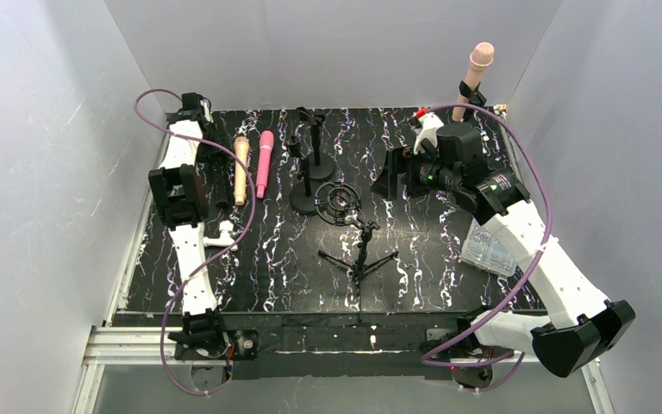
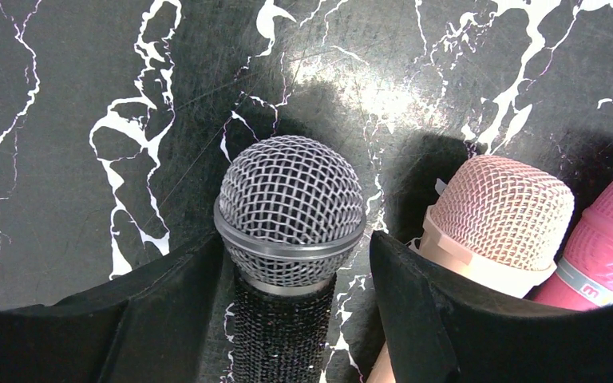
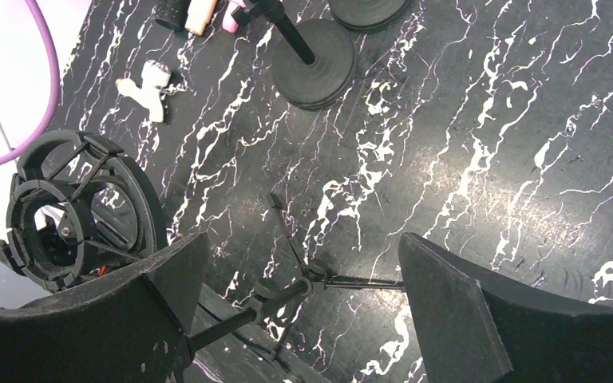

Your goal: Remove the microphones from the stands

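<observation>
The left gripper (image 2: 294, 243) stands spread around a black microphone (image 2: 291, 199) that lies on the marble-patterned table (image 1: 293, 267). Bare table shows between the handle and each finger, so nothing is pinched. The right gripper (image 3: 303, 247) hangs wide apart over the middle of the table, holding nothing.

The only writing is on the silver band of the bright pink microphone (image 2: 611, 255). It shows one letter, seemingly an "m", and the rest is cut off at the frame edge.

The left wrist view alone shows the black microphone's silver mesh head, with the peach microphone (image 2: 501, 211) just beside the right finger. From above, that black one is mostly hidden under the gripper. Only the top view shows the task's thing: a pale pink microphone (image 1: 480, 62), upright in its clip stand (image 1: 468, 90) at the far right corner, well apart from both grippers. The right wrist view looks down on the tripod and the shock mount.

There are four microphones in all – three lying side by side at the left and one in the stand. The free stands number three: a round-base stand (image 1: 317, 168), a second round-base stand (image 1: 304, 204) and a tripod stand (image 1: 360, 254). There is also one shock mount (image 1: 338, 203), one small white part (image 1: 222, 235) and one clear plastic container (image 1: 487, 250).
</observation>
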You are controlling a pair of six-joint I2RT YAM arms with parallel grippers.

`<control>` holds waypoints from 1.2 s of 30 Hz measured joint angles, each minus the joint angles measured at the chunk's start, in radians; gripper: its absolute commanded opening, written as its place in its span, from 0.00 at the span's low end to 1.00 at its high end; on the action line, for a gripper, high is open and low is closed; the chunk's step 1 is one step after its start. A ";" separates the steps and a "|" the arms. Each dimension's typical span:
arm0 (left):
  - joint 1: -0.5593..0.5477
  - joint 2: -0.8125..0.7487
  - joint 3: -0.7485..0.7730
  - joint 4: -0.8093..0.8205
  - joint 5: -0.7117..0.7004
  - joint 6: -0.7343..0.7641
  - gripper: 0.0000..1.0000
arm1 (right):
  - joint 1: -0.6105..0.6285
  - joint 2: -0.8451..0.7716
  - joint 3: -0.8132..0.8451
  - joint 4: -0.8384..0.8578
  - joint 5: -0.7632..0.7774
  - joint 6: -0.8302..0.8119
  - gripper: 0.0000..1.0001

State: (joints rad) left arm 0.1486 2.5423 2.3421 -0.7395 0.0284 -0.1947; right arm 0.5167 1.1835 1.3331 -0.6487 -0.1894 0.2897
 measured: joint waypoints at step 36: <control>0.000 -0.145 -0.013 -0.001 -0.034 0.012 0.94 | 0.000 -0.002 0.055 -0.003 -0.034 -0.011 0.98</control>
State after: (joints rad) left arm 0.1486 2.3970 2.3295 -0.7406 -0.0059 -0.1829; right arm 0.5167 1.1820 1.3884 -0.6518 -0.2230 0.2783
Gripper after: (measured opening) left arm 0.893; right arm 0.981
